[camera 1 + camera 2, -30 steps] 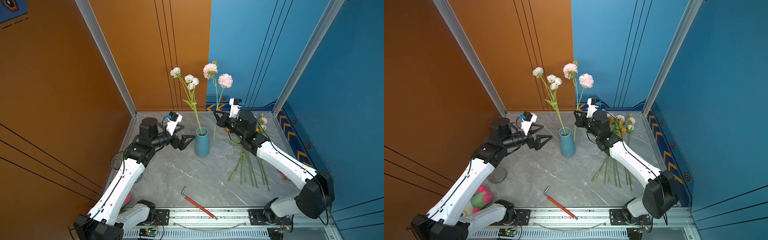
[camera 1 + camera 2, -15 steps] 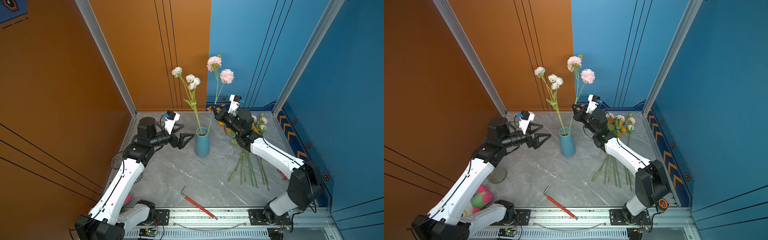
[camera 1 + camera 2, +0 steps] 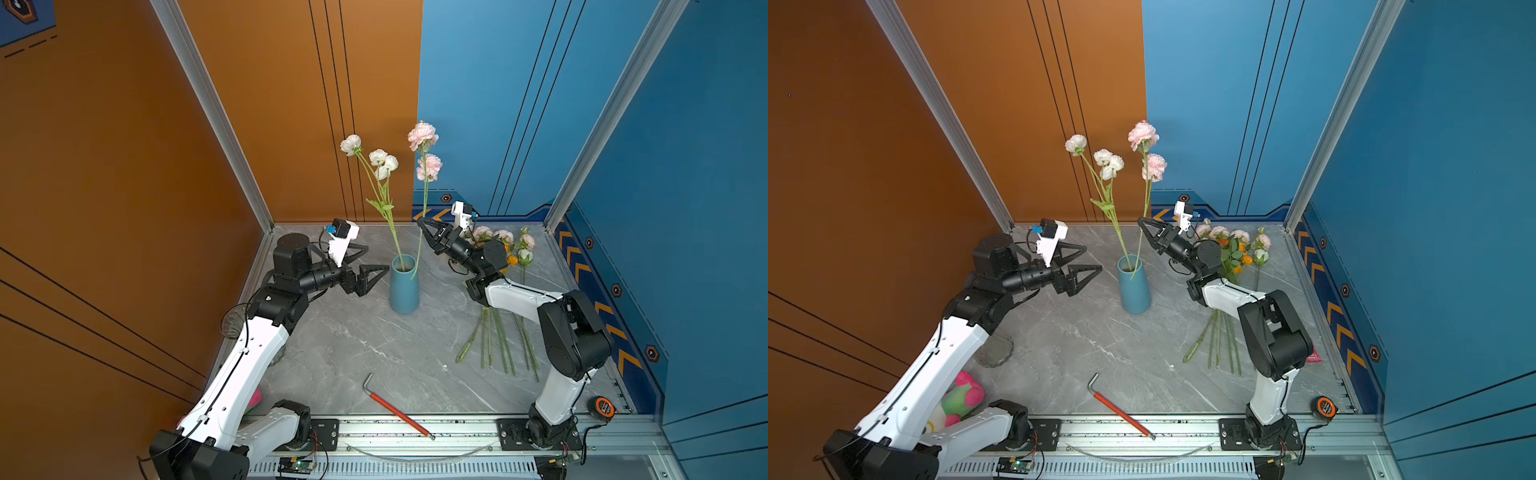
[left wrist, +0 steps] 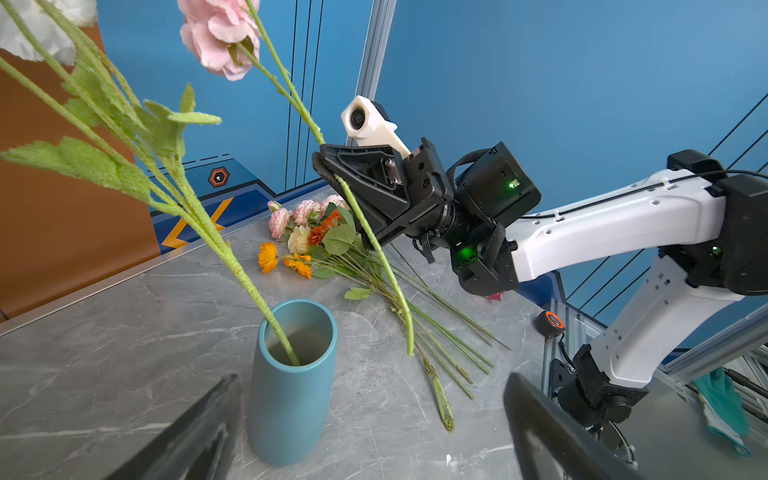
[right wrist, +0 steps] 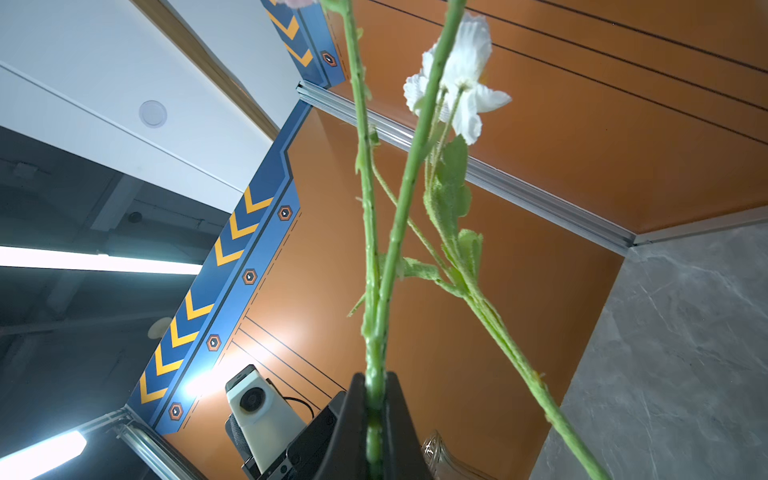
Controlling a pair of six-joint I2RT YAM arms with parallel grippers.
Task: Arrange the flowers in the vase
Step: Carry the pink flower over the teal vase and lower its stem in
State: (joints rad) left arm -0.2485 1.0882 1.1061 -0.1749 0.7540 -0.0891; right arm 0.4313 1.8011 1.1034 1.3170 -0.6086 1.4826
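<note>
Tabletop [image 3: 374, 345]: grey marble slab that everything stands or lies on.
Loose flowers [image 3: 496, 249]: a bunch lying flat on the right arm's side, blooms toward the back wall. It is probably staged there so that arm can draw one stem at a time.
White flower [image 3: 384, 199]: its stem is already in the vase and leans on the rim away from the right arm.
Pink flower [image 3: 424, 195]: carried almost upright, so the cut end points down for insertion.
Vase [image 3: 404, 286]: blue and upright, between the two grippers.
Left gripper [image 3: 376, 259]: jaws spread wide and empty, just beside the vase, likely ready to steady it.
Right gripper [image 3: 420, 220]: pressed together on the pink flower's stem partway up, blooms above it and the cut end hanging below.
Cut end versus vase: the left wrist view shows it outside the mouth, on the bunch's side. Its height against the rim is hard to judge.
</note>
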